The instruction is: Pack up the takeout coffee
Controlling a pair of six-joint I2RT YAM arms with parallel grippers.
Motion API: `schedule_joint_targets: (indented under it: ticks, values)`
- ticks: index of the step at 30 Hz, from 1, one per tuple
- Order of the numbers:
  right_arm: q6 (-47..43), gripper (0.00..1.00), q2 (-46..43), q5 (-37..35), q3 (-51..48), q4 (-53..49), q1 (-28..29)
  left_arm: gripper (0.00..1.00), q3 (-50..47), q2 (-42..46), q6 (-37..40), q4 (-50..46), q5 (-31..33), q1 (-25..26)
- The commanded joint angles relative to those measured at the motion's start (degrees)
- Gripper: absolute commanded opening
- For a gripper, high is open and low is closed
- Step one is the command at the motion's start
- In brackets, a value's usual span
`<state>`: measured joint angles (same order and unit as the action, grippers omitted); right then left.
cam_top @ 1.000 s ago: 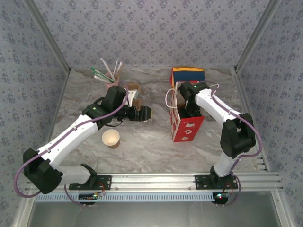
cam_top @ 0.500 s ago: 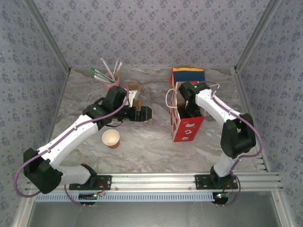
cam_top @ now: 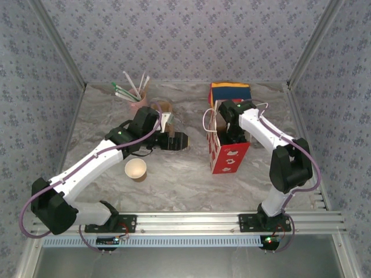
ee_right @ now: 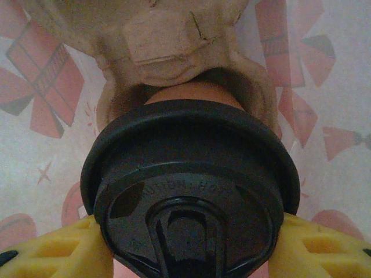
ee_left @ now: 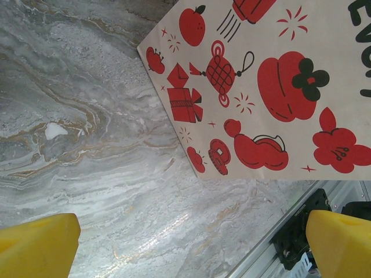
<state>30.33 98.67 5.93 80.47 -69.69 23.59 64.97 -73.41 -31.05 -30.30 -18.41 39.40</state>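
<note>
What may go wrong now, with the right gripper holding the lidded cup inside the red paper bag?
The small brown paper cup with the black plastic lid is at a hollow of the beige pulp tray; released before it is seated, it may tip.
The left gripper is open and apart from the red printed paper bag, so the bag may topple when the right gripper withdraws.

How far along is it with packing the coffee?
Nearly done. The coffee is already down inside the bag, its cup apparently nested in a hollow of the pulp tray. In hand: the right gripper grips it at the lid. Left to do: let go and lift that arm out of the bag. The left gripper hangs open over the table beside the bag, holding nothing.
</note>
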Motion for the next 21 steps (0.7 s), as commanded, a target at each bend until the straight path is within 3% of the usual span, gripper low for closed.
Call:
schedule_joint_targets:
  ticks: [1,21]
  values:
    - [-1.0,0.59,5.5,-0.4,-4.0,4.4,0.0,1.00,1.1,-0.2,1.0,-0.9,0.6,0.3]
    - [-1.0,0.59,7.4,-0.3,-5.7,6.5,0.2,1.00,1.2,0.0,1.4,-1.3,1.3,0.3]
